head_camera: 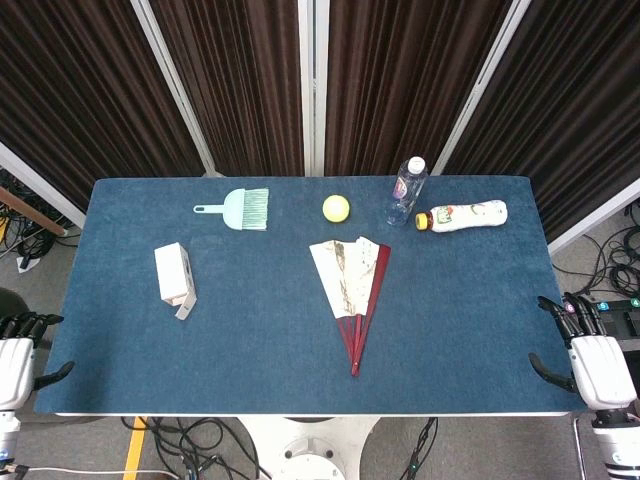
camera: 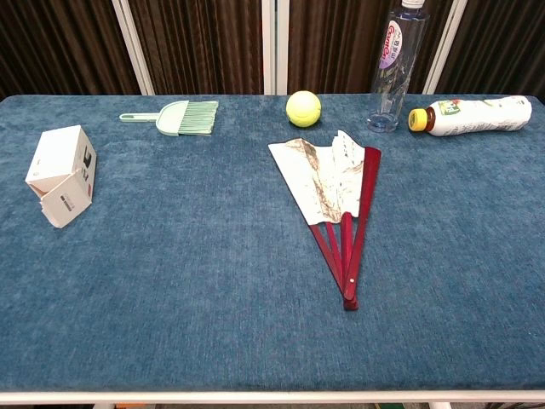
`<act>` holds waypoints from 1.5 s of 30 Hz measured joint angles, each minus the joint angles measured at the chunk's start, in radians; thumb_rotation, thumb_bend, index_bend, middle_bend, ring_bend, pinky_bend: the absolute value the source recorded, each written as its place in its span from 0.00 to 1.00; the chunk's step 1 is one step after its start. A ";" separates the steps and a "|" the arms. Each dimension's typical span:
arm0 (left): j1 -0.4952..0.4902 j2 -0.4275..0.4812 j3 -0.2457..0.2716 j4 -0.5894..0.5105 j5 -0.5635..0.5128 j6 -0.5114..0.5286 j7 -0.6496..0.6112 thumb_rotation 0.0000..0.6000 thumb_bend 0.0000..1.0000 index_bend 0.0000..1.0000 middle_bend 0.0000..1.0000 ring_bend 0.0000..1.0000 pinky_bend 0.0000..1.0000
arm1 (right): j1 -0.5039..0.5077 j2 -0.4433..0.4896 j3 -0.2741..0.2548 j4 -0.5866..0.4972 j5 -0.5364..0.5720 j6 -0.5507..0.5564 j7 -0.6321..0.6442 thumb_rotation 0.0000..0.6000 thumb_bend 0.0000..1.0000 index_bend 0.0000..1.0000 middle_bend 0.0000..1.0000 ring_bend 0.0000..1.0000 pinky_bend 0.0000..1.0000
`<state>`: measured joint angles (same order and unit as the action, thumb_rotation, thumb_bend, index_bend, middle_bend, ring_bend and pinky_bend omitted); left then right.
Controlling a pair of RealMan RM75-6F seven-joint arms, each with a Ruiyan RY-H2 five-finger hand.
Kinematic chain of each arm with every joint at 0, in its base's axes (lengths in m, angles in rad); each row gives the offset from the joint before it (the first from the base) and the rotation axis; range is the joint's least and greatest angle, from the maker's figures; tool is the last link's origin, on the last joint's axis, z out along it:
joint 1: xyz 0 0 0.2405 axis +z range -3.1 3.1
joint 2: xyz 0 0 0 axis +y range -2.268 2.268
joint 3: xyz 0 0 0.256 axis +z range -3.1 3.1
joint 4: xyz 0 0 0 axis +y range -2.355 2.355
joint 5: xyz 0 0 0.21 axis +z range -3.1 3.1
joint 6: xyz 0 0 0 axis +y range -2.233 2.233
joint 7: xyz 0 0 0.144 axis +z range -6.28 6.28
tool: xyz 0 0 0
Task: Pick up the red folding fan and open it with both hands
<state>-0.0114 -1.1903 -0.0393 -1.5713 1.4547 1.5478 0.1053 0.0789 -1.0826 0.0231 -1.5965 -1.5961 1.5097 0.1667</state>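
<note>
Right now the red folding fan lies flat near the middle of the blue table, partly spread, its pale paper leaf toward the far side and its red ribs converging toward the near edge. Neither hand touches it. The left hand sits off the table's near left corner and the right hand off the near right corner, both well apart from the fan; each holds nothing, with dark fingers extended and the thumb sticking out to the side, fingers apart rather than curled. Only the head view shows the hands; the chest view shows the table alone. Just beyond the fan's leaf sits a yellow ball. To its right a clear water bottle stands upright, and beside that a white bottle with a yellow cap lies on its side, cap pointing toward the water bottle. On the far left-centre lies a small light-green brush, handle pointing left. Nearer the left edge rests a white carton with an open flap.
</note>
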 measured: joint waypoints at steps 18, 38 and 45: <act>-0.020 0.000 -0.022 -0.016 -0.015 -0.022 0.008 1.00 0.06 0.30 0.33 0.21 0.20 | 0.125 -0.020 0.017 0.003 -0.051 -0.140 -0.027 1.00 0.17 0.16 0.24 0.00 0.00; -0.019 0.016 -0.025 -0.025 -0.010 -0.017 -0.042 1.00 0.06 0.30 0.33 0.21 0.20 | 0.529 -0.631 0.106 0.514 -0.004 -0.515 -0.128 1.00 0.04 0.42 0.32 0.04 0.00; -0.028 0.019 -0.024 -0.025 -0.006 -0.034 -0.074 1.00 0.06 0.30 0.33 0.21 0.20 | 0.555 -0.773 0.087 0.726 -0.018 -0.447 -0.089 1.00 0.12 0.44 0.32 0.04 0.00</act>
<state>-0.0390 -1.1716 -0.0633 -1.5968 1.4489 1.5140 0.0316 0.6343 -1.8551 0.1096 -0.8704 -1.6145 1.0631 0.0779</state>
